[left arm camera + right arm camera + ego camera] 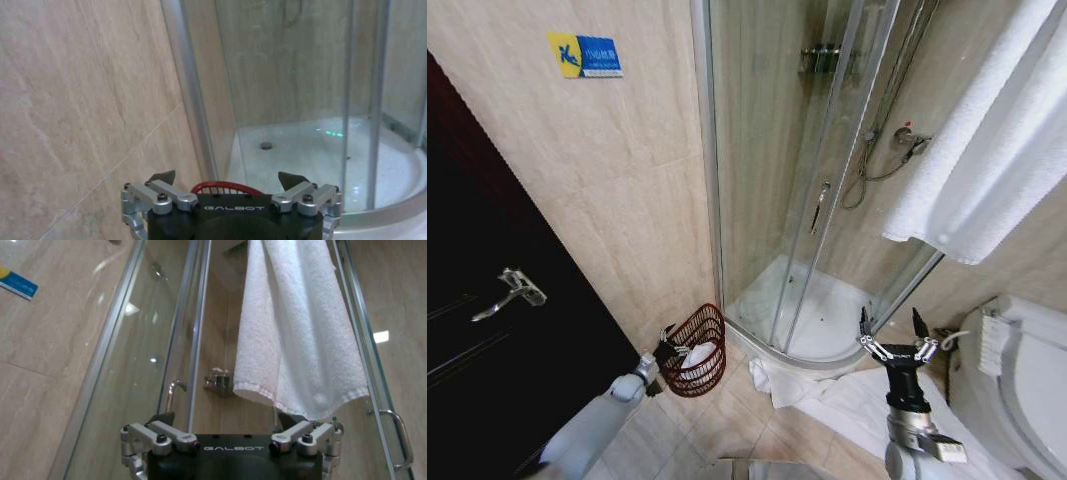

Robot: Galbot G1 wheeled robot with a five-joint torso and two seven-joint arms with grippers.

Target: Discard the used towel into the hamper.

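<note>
At the far left of my head view stands a dark door (487, 340) with a metal lever handle (512, 290). Above it, on the beige tiled wall (617, 180), is a blue and yellow warning sticker (585, 55).

My left gripper (667, 347) reaches out low over the floor, right at the rim of the hamper (699, 350), a dark reddish-brown wire basket tipped toward me against the wall, beside the corner of the shower enclosure (797, 200). Something white lies inside the hamper. My left jaws are spread apart and hold nothing; in the left wrist view the fingertips (163, 176) stand wide, with the red hamper rim (220, 187) just beyond them and the white shower tray (313, 160) with its drain behind the glass.

Past the hamper, a white towel (837, 395) lies crumpled on the floor tiles at the foot of the shower tray.

My right gripper (895, 340) is raised upright above that floor towel, jaws released and empty. In the right wrist view it points up toward a white hanging towel (293, 330) draped beside the glass shower door (167, 340).

At the far right is the white toilet (1017, 380), with the hanging towel above it.
</note>
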